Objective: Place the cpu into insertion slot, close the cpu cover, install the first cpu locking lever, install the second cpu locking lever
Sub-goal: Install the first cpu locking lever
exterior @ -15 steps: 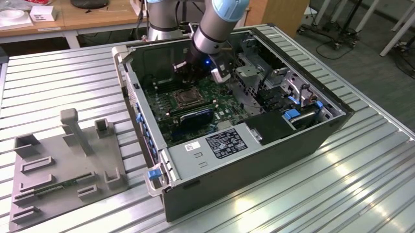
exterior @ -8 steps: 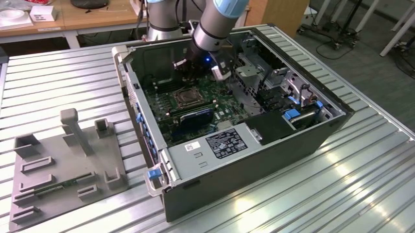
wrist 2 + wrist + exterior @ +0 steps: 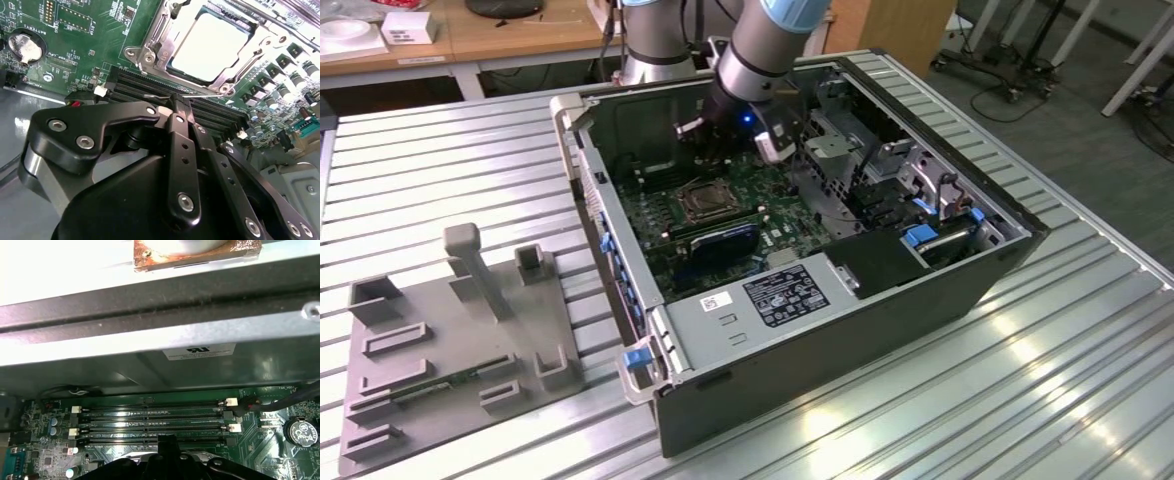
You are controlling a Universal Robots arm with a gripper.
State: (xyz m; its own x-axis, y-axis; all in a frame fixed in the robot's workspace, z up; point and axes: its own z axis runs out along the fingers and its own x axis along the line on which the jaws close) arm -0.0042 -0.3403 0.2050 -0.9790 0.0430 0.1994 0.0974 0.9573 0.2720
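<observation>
Hovering just beside the insertion slot (image 3: 699,202), the gripper (image 3: 180,102) has fingers (image 3: 176,150) pressed together, tip at a thin locking lever (image 3: 200,94). The cpu (image 3: 210,45) lies in that slot, cpu cover (image 3: 154,50) seemingly down. I judge lever work; it needs precise pushing.

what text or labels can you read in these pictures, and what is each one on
No text reads clearly enough to quote.
Wall sticker, first wrist view: blurred.
Black label, exterior view: too small.
Small white sticker beside it: too small.
Lettering on the green board, second wrist view: too small.
</observation>
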